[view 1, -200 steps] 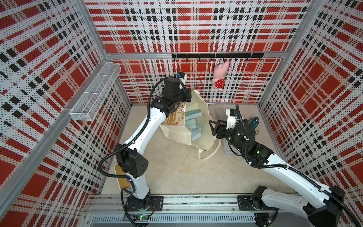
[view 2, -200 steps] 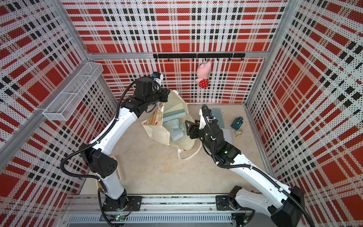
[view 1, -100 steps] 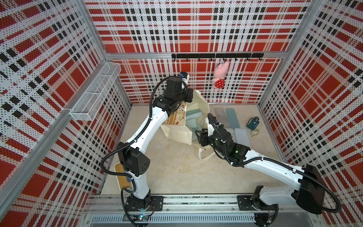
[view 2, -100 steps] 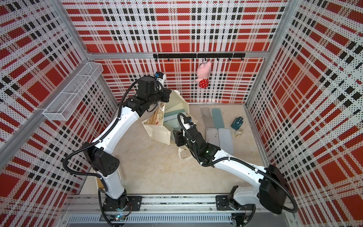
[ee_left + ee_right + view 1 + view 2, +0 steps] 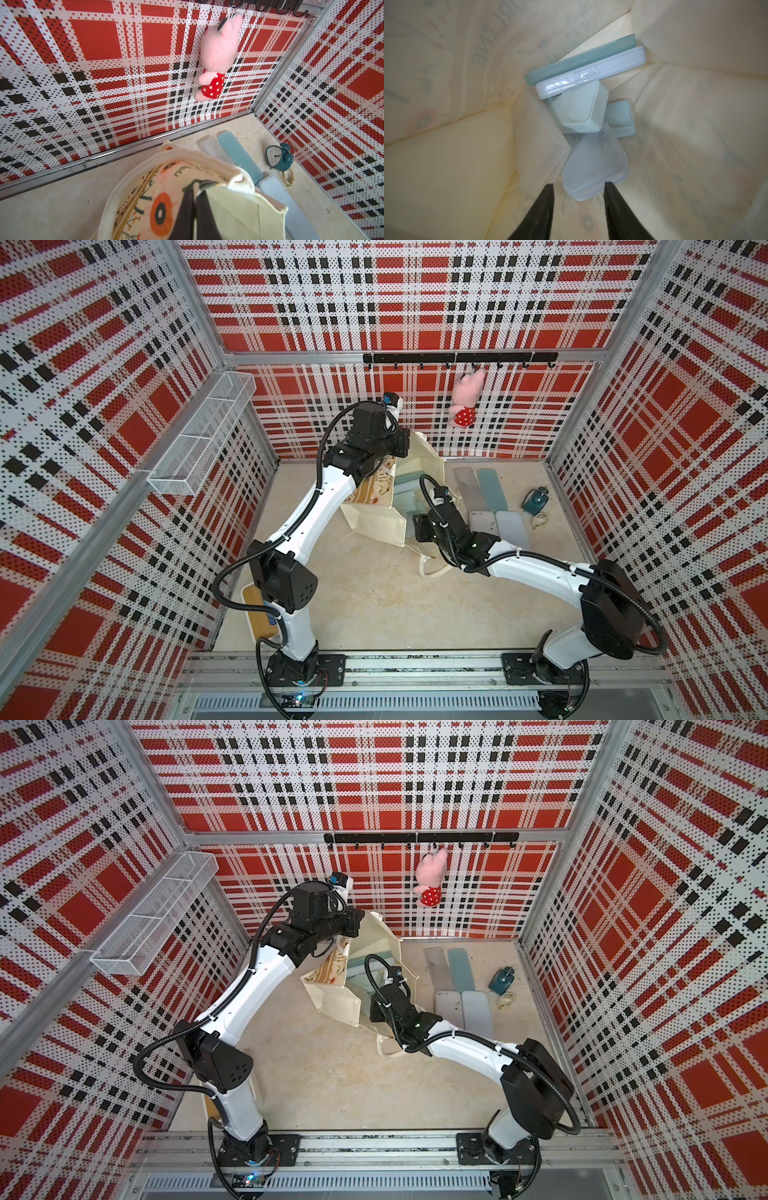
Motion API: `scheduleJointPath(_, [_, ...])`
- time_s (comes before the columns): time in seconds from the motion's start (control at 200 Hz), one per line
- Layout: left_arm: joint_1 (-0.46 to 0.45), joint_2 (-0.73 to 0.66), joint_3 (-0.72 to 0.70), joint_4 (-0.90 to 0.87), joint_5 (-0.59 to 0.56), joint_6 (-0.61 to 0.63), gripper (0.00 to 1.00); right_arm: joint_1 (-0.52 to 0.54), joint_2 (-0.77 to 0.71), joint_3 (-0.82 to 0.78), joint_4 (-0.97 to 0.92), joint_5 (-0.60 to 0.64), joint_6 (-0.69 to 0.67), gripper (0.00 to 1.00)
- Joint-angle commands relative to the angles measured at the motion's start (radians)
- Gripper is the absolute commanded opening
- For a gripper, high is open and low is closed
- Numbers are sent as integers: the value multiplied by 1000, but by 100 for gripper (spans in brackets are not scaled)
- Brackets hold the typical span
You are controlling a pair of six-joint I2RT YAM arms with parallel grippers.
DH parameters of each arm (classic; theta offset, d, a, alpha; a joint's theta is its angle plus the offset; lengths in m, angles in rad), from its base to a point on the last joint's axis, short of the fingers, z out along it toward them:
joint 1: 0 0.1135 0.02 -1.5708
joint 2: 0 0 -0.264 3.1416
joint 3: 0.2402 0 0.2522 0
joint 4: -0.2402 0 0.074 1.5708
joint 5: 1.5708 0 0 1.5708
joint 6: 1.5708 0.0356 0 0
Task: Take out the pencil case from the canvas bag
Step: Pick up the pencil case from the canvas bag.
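Observation:
The cream canvas bag (image 5: 376, 526) (image 5: 334, 1004) stands tilted at the back middle, mouth toward the right. My left gripper (image 5: 196, 187) is shut on the bag's top rim beside the flower print (image 5: 160, 207) and holds it up. My right gripper (image 5: 579, 185) is open inside the bag's mouth, nothing between its fingers. In the right wrist view several pencil cases lie at the bottom. A pale translucent one (image 5: 593, 164) is nearest the fingertips. Past it are mint ones (image 5: 579, 110), a white one (image 5: 591, 72) and a teal one (image 5: 579, 60). In both top views the right fingers are hidden in the bag.
Right of the bag lie flat cases, grey (image 5: 467, 485), teal (image 5: 490, 489) and two white (image 5: 511, 529), then a blue alarm clock (image 5: 536, 499). The bag's handle loop (image 5: 432, 568) trails under the right arm. A pink plush (image 5: 467, 400) hangs on the back wall, a wire basket (image 5: 199, 435) on the left.
My right arm has swung left from beside the cases on the table and pushed its gripper into the bag's mouth, its jaws narrower than before. The left gripper keeps its hold.

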Motion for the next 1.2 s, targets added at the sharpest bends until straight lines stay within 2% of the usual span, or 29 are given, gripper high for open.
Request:
scheduleJointPath(0.0, [-15,-62,61,109,31,11,0,-19,44,58,-35,-1,88,49])
scheduleJointPath(0.411, [-32,-81,49,107,35,11,0,-116,169,151,-12,-113,271,72])
scheduleJointPath(0.546, [-32,-91,38,107,43,24,0,-146,181,137,26,-180,340,79])
scheduleJointPath(0.742, [-32,-98,28,107,49,34,0,-163,178,111,62,-199,388,87])
scheduleJointPath(0.977, [-32,-106,13,107,64,39,0,-181,197,79,148,-254,433,87])
scheduleJointPath(1.197, [-32,-116,1,111,82,43,0,-195,218,81,199,-290,451,74])
